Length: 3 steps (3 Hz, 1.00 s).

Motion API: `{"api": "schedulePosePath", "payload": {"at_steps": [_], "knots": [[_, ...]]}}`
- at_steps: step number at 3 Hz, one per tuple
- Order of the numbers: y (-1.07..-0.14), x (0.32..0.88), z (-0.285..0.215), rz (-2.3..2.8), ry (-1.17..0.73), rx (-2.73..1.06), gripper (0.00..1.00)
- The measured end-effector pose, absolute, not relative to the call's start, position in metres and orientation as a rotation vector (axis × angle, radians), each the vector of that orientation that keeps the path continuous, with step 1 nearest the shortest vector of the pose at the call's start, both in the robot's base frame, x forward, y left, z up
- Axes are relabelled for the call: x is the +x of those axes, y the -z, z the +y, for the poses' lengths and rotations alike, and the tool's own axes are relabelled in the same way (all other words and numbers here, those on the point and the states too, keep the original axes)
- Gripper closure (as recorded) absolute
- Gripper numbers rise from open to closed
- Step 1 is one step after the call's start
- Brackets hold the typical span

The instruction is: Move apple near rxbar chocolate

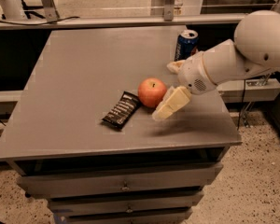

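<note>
Apple (152,92) is sitting on grey table (79,64), right of centre, just beside upper end of rxbar chocolate (122,109); touching or not, can't tell. Gripper (165,90) is hovering at apple's right side w/ jaws spread wide, gripping nothing. Near finger (171,104) is lying just beside the fruit. Blue can (186,44) is standing upright behind the arm (224,64).

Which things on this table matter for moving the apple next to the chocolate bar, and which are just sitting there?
Part of the job: apple; chocolate bar; gripper, open, close beside the apple.
Just lying about: blue can, behind the gripper.
</note>
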<state>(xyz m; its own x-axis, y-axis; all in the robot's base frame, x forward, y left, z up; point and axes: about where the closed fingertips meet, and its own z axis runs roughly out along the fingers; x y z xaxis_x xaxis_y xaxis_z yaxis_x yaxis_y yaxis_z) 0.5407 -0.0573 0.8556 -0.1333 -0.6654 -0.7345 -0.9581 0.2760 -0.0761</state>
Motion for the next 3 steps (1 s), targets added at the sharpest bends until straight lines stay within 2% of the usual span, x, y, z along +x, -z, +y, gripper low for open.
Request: {"api": "schedulePosePath", "payload": {"at_steps": [2, 3], "knots": [[-0.937, 0.522, -0.132, 1.720, -0.511, -1.336, 0.00], [-0.946, 0.520, -0.139, 1.706, -0.504, -1.325, 0.00]]}}
